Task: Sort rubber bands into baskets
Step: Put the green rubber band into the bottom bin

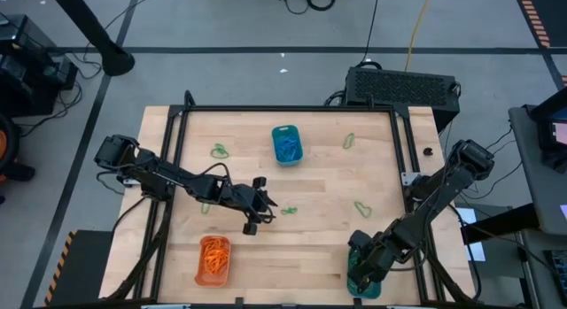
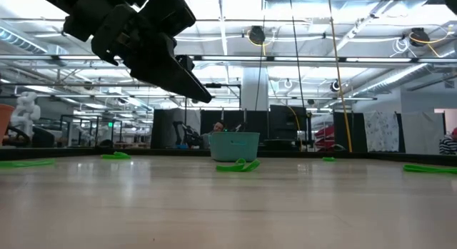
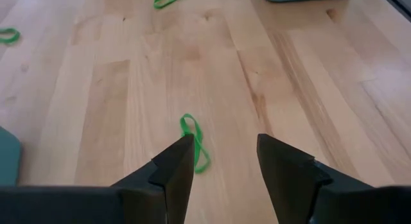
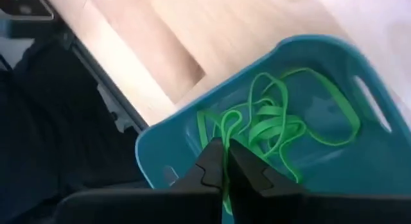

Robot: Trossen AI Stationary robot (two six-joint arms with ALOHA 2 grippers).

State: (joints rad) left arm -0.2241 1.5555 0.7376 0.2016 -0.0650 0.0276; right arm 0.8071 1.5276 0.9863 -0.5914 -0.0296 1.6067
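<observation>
high view, left gripper (image 1: 257,205) mid-table beside a green rubber band (image 1: 288,210), right gripper (image 1: 361,275) over the near-right teal basket (image 1: 365,289), left wrist view, jaws wide above the band (image 3: 194,142), right wrist view, jaws nearly closed over green bands (image 4: 276,124) in the basket (image 4: 308,166), whether gripping one cannot be told
</observation>
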